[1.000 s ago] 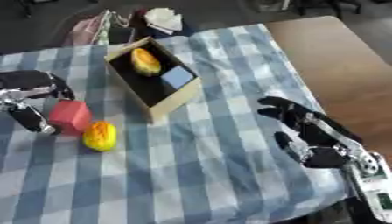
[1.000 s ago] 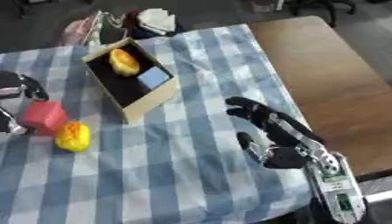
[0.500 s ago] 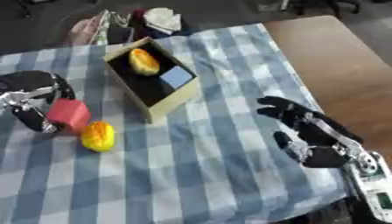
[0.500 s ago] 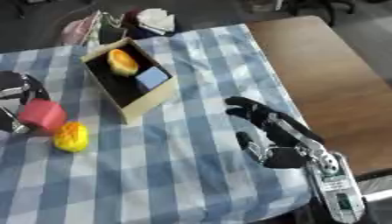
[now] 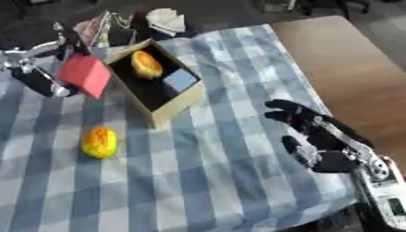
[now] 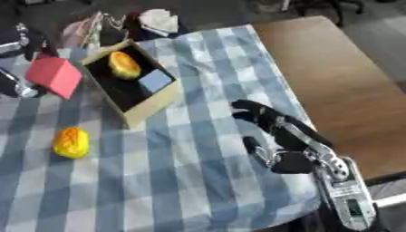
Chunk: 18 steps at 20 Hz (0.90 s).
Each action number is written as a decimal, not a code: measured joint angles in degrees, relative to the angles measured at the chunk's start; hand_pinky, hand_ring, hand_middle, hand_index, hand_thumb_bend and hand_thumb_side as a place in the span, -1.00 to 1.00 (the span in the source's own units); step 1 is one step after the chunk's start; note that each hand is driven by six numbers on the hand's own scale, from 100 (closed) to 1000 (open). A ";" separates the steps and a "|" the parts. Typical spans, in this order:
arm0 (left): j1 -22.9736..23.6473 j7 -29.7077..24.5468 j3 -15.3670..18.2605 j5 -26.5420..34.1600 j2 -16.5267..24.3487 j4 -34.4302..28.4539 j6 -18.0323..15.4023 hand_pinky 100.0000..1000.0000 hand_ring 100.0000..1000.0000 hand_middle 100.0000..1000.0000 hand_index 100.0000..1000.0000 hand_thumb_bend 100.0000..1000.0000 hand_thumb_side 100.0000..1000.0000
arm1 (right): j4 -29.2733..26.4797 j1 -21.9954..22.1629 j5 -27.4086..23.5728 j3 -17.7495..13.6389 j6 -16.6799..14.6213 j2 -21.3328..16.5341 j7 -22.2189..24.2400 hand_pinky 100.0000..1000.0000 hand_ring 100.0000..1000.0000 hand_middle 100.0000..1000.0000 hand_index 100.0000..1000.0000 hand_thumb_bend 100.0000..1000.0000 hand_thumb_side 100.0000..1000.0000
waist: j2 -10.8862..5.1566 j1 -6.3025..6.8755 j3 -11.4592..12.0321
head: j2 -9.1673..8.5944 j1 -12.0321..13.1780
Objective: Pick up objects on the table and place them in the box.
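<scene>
My left hand [image 5: 36,74] is shut on a red block [image 5: 84,74], held up just left of the open cardboard box [image 5: 176,107]. Inside the box lie an orange-yellow fruit [image 5: 145,64] and a pale blue block [image 5: 180,80]. A yellow-orange fruit [image 5: 99,142] lies on the checked cloth in front of the box, to its left. My right hand [image 5: 317,140] rests open over the cloth at the right, holding nothing.
A blue-and-white checked cloth [image 5: 206,181] covers the table; bare brown tabletop [image 5: 349,68] shows at the right. Behind the box sit a white crumpled thing [image 5: 165,19] and a pinkish packet [image 5: 91,29]. The cloth's near edge drops off at the bottom right.
My left hand has lifted the red block off the cloth and carried it up toward the box's left side. The yellow-orange fruit and my right hand stayed put.
</scene>
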 measured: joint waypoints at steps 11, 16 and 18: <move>-3.33 5.74 -4.59 -6.50 -8.49 5.81 -4.68 0.36 0.08 -0.04 0.30 -0.38 -1.00 | 0.00 -0.54 -0.07 0.47 0.19 0.06 0.48 1.00 0.85 0.91 1.00 -1.00 -0.43 | 0.06 0.00 -1.75 | 0.00 1.12; -3.18 7.65 -6.04 -6.93 -9.66 6.71 -6.46 0.38 0.11 -0.02 0.32 -0.39 -1.00 | 0.00 -0.57 -0.15 0.70 0.23 0.07 0.70 1.00 0.85 0.91 1.00 -1.00 -0.43 | 0.06 0.00 -2.00 | 0.00 1.26; -2.91 7.52 -6.70 -7.08 -9.92 6.96 -7.06 0.39 0.13 0.00 0.33 -0.39 -0.98 | 0.00 -0.58 -0.19 0.71 0.23 0.08 0.73 1.00 0.85 0.91 1.00 -1.00 -0.43 | 0.06 0.00 -2.02 | 0.00 1.28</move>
